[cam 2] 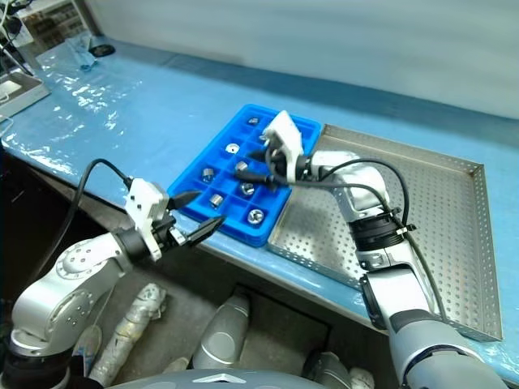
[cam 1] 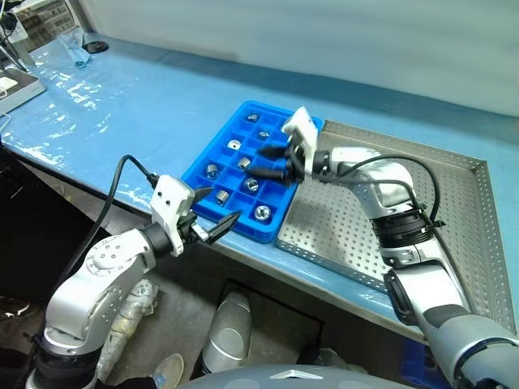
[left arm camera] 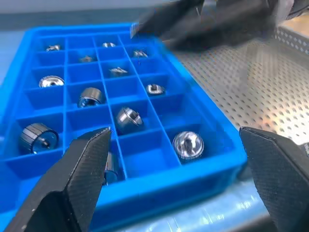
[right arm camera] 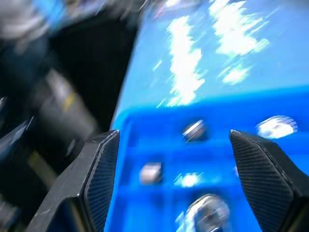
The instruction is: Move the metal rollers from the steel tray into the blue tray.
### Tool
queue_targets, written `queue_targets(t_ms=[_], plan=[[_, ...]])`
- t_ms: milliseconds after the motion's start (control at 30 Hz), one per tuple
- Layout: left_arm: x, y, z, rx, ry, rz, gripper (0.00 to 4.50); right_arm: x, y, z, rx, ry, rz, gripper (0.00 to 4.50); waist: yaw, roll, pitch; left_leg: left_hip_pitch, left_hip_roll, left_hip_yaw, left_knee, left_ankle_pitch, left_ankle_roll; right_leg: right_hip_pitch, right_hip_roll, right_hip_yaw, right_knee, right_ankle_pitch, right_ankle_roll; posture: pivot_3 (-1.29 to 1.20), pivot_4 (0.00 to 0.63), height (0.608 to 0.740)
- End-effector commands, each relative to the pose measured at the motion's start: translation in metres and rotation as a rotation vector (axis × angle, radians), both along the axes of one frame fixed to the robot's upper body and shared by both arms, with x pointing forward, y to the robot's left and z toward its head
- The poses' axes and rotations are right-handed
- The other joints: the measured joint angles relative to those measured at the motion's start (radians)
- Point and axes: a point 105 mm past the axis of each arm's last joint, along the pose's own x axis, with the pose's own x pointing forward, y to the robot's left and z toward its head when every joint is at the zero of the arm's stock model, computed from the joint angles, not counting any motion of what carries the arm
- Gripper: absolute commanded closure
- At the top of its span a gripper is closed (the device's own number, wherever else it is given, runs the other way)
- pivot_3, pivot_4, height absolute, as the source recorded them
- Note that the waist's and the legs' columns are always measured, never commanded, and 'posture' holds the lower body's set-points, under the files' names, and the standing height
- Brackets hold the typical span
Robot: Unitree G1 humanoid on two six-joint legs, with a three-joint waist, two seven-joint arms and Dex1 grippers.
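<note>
The blue tray (cam 1: 261,106) lies on the table, left of the steel tray (cam 1: 454,211) and touching it. Several metal rollers sit in its square compartments, one (cam 1: 262,213) at the near right corner and another (left arm camera: 128,117) one row further in. My right gripper (cam 1: 268,162) hovers over the blue tray's right half, open, with nothing between its fingers (right arm camera: 101,164). My left gripper (cam 1: 217,209) hangs at the table's front edge, just short of the blue tray's near wall (left arm camera: 159,193), also open and holding nothing.
The table carries a shiny blue plastic cover (cam 1: 138,97). A grey device (cam 1: 16,85) and a small dark object (cam 1: 96,47) sit at its far left. The steel tray's perforated floor stretches to the right, under my right arm.
</note>
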Motion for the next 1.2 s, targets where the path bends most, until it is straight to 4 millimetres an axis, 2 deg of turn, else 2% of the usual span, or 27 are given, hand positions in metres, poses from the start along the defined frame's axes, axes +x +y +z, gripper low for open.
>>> queue_targets(t_ms=[33, 100, 233, 367, 467, 567, 800, 1033, 1200], plan=[[0.015, -0.014, 0.013, -0.040, -0.075, 0.008, 0.00, 0.008, -0.044, 0.011, 0.154, -0.059, -0.247, 0.76, -0.002, 0.000, 0.000, 0.000, 0.000, 0.000, 0.000, 0.000, 0.000, 0.001, 0.000, 0.000, 0.000, 0.000, 0.001, 0.54, 0.150, 0.740], [0.023, -0.024, 0.012, -0.075, -0.071, -0.011, 0.00, -0.002, -0.058, -0.004, 0.138, -0.039, -0.282, 0.76, -0.006, 0.000, 0.000, 0.000, 0.000, 0.000, 0.001, 0.000, 0.000, 0.001, 0.000, 0.000, 0.000, 0.001, 0.002, 0.50, 0.150, 0.740], [0.033, -0.041, 0.015, -0.120, -0.091, -0.105, 0.00, -0.031, -0.069, -0.024, 0.090, -0.029, -0.288, 0.02, -0.051, 0.000, 0.000, 0.000, -0.001, 0.000, 0.001, 0.002, -0.003, 0.000, 0.000, 0.001, 0.000, 0.004, 0.005, 0.43, 0.150, 0.740], [0.060, -0.041, 0.019, -0.052, -0.178, -0.115, 0.00, -0.047, -0.087, -0.031, -0.043, -0.115, -0.329, 0.02, -0.110, 0.000, 0.000, -0.001, -0.001, 0.001, 0.000, 0.005, -0.008, -0.001, 0.001, 0.002, -0.001, 0.005, 0.005, 0.33, 0.150, 0.740], [0.080, -0.044, 0.024, 0.009, -0.252, -0.152, 0.00, -0.056, -0.102, -0.032, -0.051, -0.130, -0.380, 0.02, -0.148, 0.000, 0.000, 0.000, -0.001, 0.001, 0.000, 0.005, -0.009, -0.001, 0.001, 0.002, -0.001, 0.004, 0.007, 0.27, 0.150, 0.740], [0.093, -0.052, 0.031, 0.008, -0.305, -0.182, 0.00, -0.067, -0.106, -0.039, -0.058, -0.111, -0.394, 0.02, -0.184, 0.000, 0.000, -0.001, -0.001, 0.001, 0.000, 0.005, -0.009, -0.001, 0.000, 0.003, -0.001, 0.004, 0.008, 0.23, 0.150, 0.740], [0.084, -0.068, 0.019, -0.001, -0.329, -0.358, 0.00, -0.078, -0.117, -0.046, -0.008, -0.062, -0.447, 0.02, -0.265, 0.000, 0.000, -0.002, -0.002, 0.002, 0.000, 0.005, -0.007, -0.001, 0.000, 0.002, -0.003, 0.007, 0.002, 0.16, 0.150, 0.740], [0.086, -0.056, 0.012, -0.011, -0.315, -0.328, 0.00, -0.073, -0.119, -0.044, 0.011, -0.092, -0.500, 0.02, -0.324, 0.000, 0.000, -0.003, -0.002, 0.002, 0.000, 0.005, -0.007, -0.002, -0.001, 0.001, -0.003, 0.005, -0.002, 0.16, 0.150, 0.740], [0.086, -0.053, 0.012, -0.014, -0.318, -0.317, 0.00, -0.072, -0.113, -0.051, 0.013, -0.079, -0.486, 0.02, -0.337, -0.001, 0.000, -0.005, -0.001, 0.002, 0.000, 0.005, -0.007, -0.002, -0.001, -0.001, -0.005, 0.005, -0.002, 0.18, 0.150, 0.740]])
